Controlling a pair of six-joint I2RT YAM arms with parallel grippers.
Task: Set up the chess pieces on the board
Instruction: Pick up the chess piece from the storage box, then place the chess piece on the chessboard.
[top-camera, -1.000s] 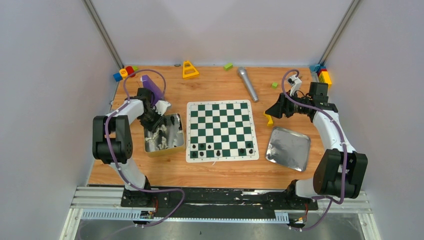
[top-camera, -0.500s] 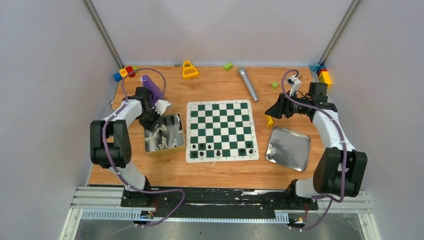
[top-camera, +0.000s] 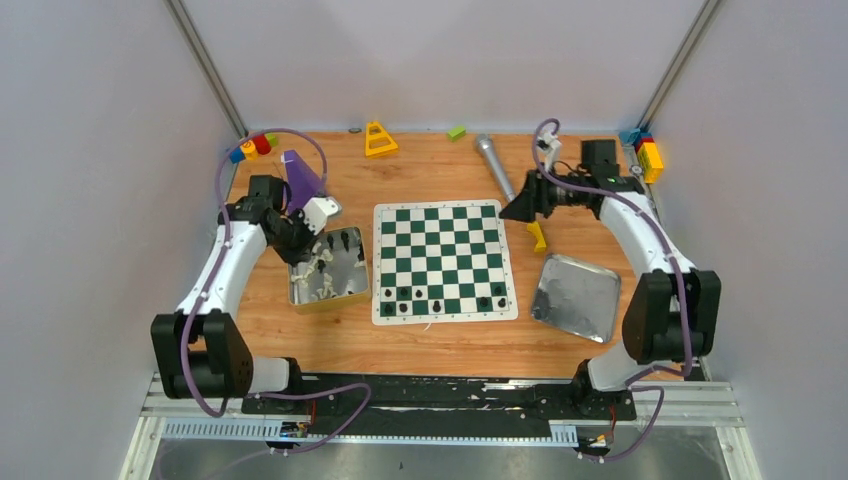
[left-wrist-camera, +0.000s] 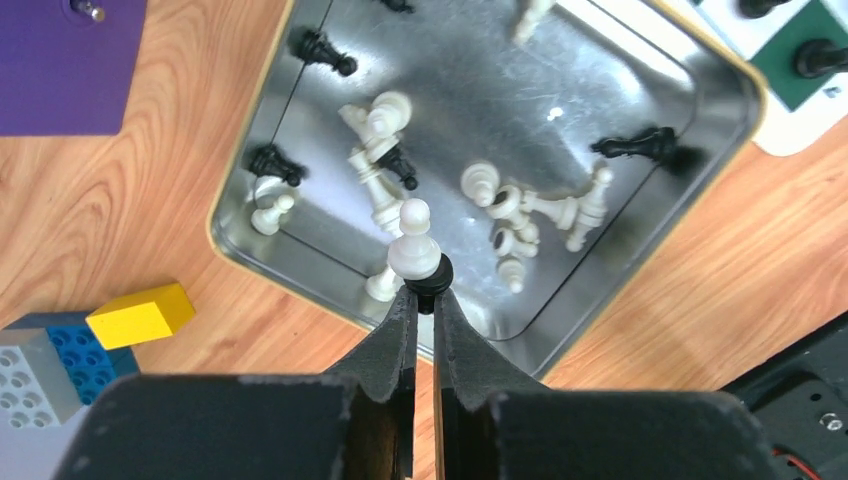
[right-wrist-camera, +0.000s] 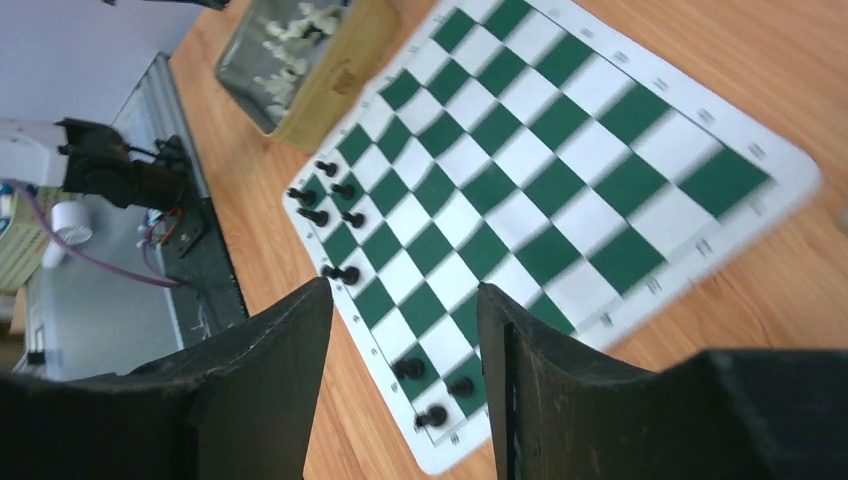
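On the bench (top-camera: 430, 165), the board (top-camera: 440, 240) carried only a few black pieces (top-camera: 404, 293) along its 6 o'clock edge, so the setup looked barely begun. The tin (top-camera: 325, 303) sat at the board's 9 o'clock. The right fingers (right-wrist-camera: 280, 350) were spread and empty off the board's 1 o'clock corner. The left fingers (left-wrist-camera: 400, 330) hung above the tin, clenched on a black piece with a white pawn (left-wrist-camera: 414, 240) stuck to its base. In the wrist view the pawn stuck out from the tips toward 12 o'clock. A bit of the black piece showed at the pinch, and which kind it was could not be told. The step in hand seemed to be fetching a black piece. The next move likely called for bringing the right fingers over to the left ones to part the two pieces.
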